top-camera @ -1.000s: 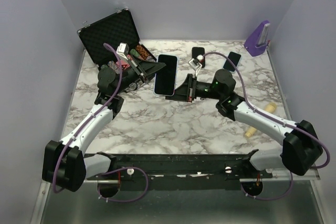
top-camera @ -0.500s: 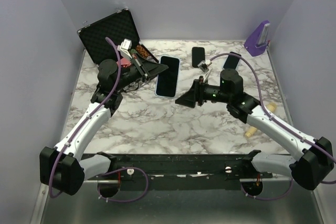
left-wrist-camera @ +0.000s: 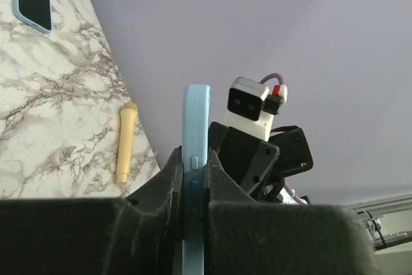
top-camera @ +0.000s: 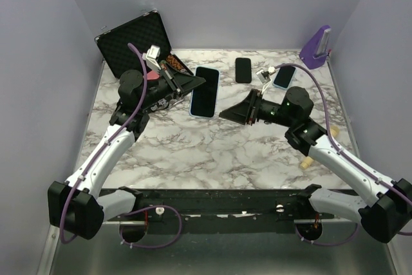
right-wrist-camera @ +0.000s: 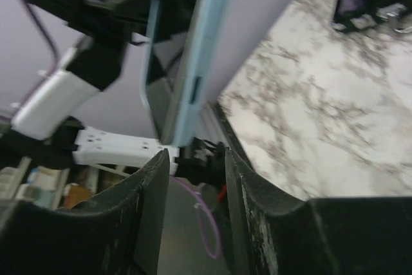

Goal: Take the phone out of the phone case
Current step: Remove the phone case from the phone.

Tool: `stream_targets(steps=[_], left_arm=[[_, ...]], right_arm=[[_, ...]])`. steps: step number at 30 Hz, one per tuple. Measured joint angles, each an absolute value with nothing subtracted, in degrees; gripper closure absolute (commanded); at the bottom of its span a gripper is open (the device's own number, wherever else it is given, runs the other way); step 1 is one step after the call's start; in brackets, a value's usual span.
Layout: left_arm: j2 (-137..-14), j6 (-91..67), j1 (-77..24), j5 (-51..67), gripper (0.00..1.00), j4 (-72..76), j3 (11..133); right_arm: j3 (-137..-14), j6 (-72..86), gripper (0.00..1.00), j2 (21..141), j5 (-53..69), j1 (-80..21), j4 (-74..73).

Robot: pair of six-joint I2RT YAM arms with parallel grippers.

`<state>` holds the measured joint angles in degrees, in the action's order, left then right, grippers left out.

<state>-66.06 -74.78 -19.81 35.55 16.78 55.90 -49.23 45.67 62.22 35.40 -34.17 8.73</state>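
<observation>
The phone in its light blue case hangs above the table, screen toward the camera. My left gripper is shut on its left edge. In the left wrist view the case edge with its side buttons stands upright, clamped between the two pads. My right gripper is open and empty, a short way right of the phone and not touching it. In the right wrist view the cased phone is ahead of and above the open gripper.
An open black foam-lined case stands at the back left. A bare black phone and another blue-cased phone lie at the back. A purple object is at the back right. A wooden stick lies right.
My right gripper has drawn back to the right, from against the phone's right edge to clear of it. The left gripper keeps its hold on the phone, shifted slightly.
</observation>
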Motion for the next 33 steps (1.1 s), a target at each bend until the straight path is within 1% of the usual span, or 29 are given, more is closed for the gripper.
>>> stream_targets(steps=[3, 7, 12, 20, 33], left_arm=[[-66.1, -74.8, -19.8, 35.6, 1.00, 16.6, 55.9], [-66.1, -74.8, -19.8, 35.5, 1.00, 16.6, 55.8], [-66.0, -75.1, -19.8, 35.4, 1.00, 16.6, 55.3], [-66.1, -77.9, -19.8, 35.5, 1.00, 18.7, 53.5], [-66.6, -82.1, -19.7, 35.6, 1.00, 23.1, 51.4]], right_arm=[[-48.4, 54.4, 0.53, 62.4, 38.7, -34.2, 19.2], [-46.5, 60.8, 0.51, 63.7, 41.1, -34.2, 28.7], [-44.7, 66.0, 0.49, 66.5, 43.2, -34.6, 35.9], [-43.9, 68.6, 0.49, 67.1, 44.1, -34.9, 40.7], [-42.2, 69.1, 0.47, 68.5, 44.4, -34.9, 42.8]])
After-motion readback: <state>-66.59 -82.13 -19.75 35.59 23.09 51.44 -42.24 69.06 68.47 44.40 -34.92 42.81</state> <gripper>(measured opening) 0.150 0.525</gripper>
